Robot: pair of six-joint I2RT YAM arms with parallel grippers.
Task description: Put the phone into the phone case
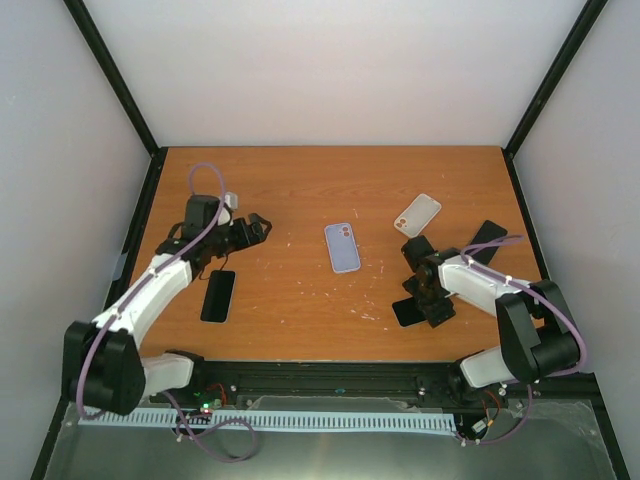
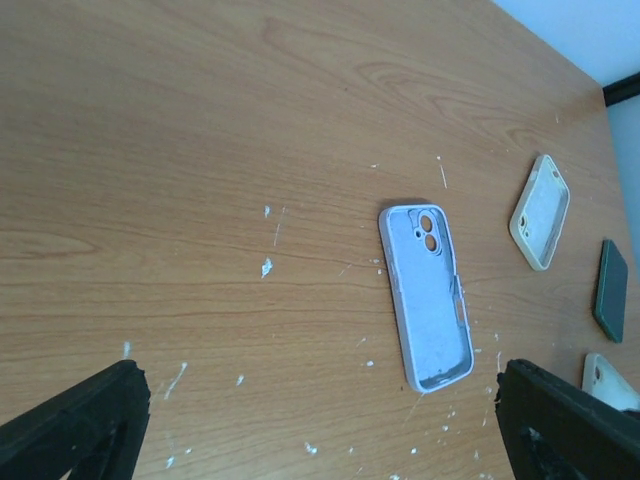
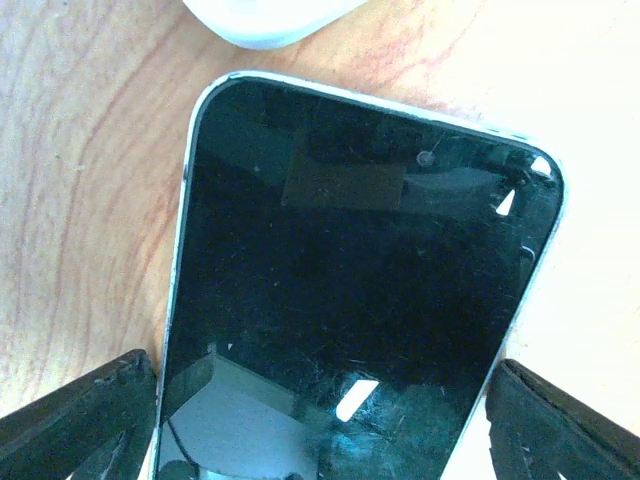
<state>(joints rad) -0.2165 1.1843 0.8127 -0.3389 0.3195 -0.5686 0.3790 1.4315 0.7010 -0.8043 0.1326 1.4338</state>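
Observation:
A lavender phone case (image 1: 342,247) lies open side up at the table's middle; it also shows in the left wrist view (image 2: 430,300). My right gripper (image 1: 425,300) is low over a black phone (image 1: 404,313) lying screen up on the table. In the right wrist view the phone (image 3: 360,280) fills the space between my fingers (image 3: 80,420), which stand close beside its long edges at a wide opening (image 3: 320,440). My left gripper (image 1: 252,228) is open and empty, left of the lavender case (image 2: 320,430).
A cream case (image 1: 417,214) lies at the back right, also in the left wrist view (image 2: 540,212). A second black phone (image 1: 218,296) lies near the left arm. A third dark phone (image 1: 487,240) lies by the right arm. White flecks mark the wood.

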